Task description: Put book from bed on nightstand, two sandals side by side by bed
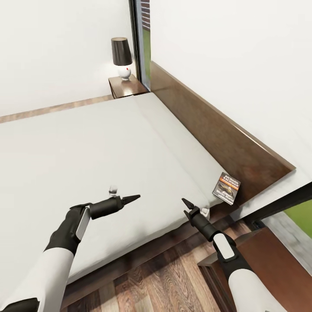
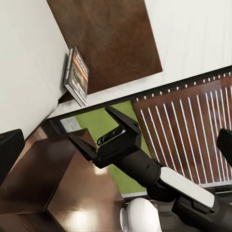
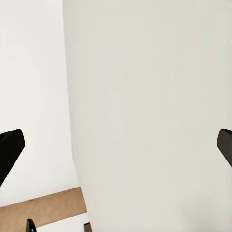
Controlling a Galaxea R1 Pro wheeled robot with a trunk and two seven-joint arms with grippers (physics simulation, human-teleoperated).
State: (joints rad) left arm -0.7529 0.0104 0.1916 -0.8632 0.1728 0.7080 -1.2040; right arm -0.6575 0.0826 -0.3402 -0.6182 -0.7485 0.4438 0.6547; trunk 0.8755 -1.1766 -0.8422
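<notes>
Left gripper [image 1: 130,199]: lower centre-left of the head view, your left arm reaches out flat over the mattress, fingers spread wide open and carrying nothing.

Bed [image 1: 86,156]: pale grey mattress across the left and middle of the head view, dark headboard running diagonally to the right.

Far nightstand [image 1: 127,86]: upper centre, beyond the bed's far corner, with a dark-shaded lamp [image 1: 121,54] on its top.

Right gripper [image 1: 187,207]: lower centre-right of the head view, hovering at the mattress's near edge, jaws spread and empty; the left wrist view confirms the open fork [image 2: 107,129].

Book [image 1: 226,187]: right of centre, a paperback lying flat at the mattress's corner by the headboard, near the right gripper but apart from it. In the left wrist view it only seems to stand on edge [image 2: 77,76].

Near nightstand [image 1: 277,260]: lower right corner, just beside your right arm, its top the shorter trip for the book.

Step in hand: reaching for the book with the right arm, by the look of it.

How to do it well: keep the jaws wide, steer right toward the headboard corner, and pinch across the book's thin edge, not its cover. Lift clear before swinging to the near nightstand.

Sandals: yet to be dealt with.
</notes>
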